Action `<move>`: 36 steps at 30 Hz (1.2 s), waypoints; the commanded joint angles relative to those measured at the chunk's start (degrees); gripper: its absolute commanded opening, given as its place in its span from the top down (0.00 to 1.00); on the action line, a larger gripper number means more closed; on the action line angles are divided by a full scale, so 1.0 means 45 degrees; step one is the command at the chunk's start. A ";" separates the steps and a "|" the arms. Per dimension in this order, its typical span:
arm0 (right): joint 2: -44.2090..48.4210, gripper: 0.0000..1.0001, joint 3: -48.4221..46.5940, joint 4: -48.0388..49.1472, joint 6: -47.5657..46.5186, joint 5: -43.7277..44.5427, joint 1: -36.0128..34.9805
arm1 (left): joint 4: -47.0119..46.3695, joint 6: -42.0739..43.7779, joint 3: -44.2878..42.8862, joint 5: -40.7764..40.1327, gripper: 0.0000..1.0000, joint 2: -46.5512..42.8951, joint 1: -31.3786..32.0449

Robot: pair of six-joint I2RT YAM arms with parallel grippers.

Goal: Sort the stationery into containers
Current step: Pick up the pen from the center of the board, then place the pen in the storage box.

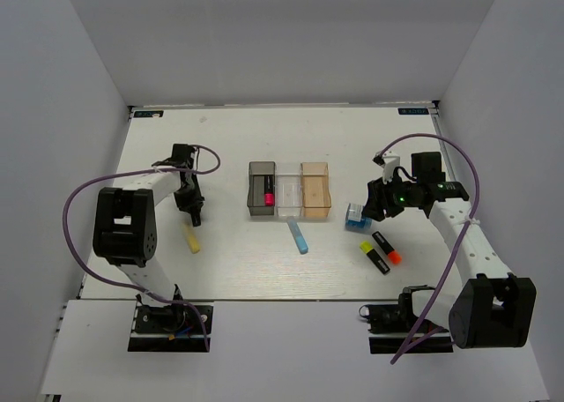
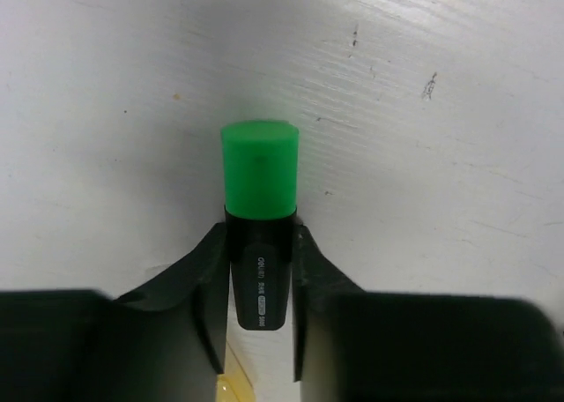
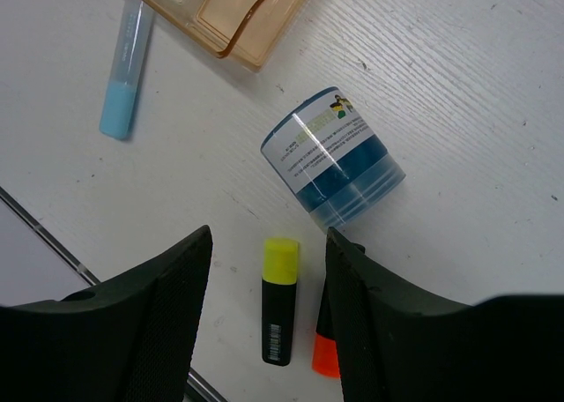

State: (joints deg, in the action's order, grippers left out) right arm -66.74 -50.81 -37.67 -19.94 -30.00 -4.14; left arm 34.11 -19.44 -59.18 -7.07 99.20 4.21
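My left gripper (image 2: 260,270) is shut on a black highlighter with a green cap (image 2: 259,177), held low over the table; in the top view the gripper (image 1: 193,215) is left of the bins. A pale yellow stick (image 1: 191,237) lies just below it. The dark grey bin (image 1: 256,174) holds a pink-ended highlighter (image 1: 267,194); the clear bin (image 1: 289,210) and the orange bin (image 1: 315,190) adjoin it. My right gripper (image 3: 269,243) is open above a yellow highlighter (image 3: 279,305) and an orange highlighter (image 3: 324,356), near a small blue cylinder (image 3: 339,160).
A light blue stick (image 1: 299,236) lies below the clear bin; it also shows in the right wrist view (image 3: 123,85). The orange bin's corner (image 3: 229,18) is at the top of that view. White walls enclose the table on three sides.
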 commanded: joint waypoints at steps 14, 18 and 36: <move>0.0027 0.10 -0.0272 -0.0281 -0.0528 0.0514 0.0042 | 0.0682 -0.0366 -0.1591 0.2331 0.99 -0.3117 0.1892; -0.0266 0.57 -0.0448 -0.0613 -0.0879 0.0631 0.0042 | 0.0682 -0.0893 -0.2707 0.3094 0.99 -0.2866 0.2930; 0.0554 0.59 0.0998 -0.0672 -0.1974 0.3952 0.0042 | 0.0194 -0.1422 -0.4897 0.2490 0.80 0.0924 0.5549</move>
State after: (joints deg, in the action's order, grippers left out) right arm -64.73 -47.24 -40.62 -27.55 -14.79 -4.14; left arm 35.99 -25.39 -80.99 5.34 104.75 28.97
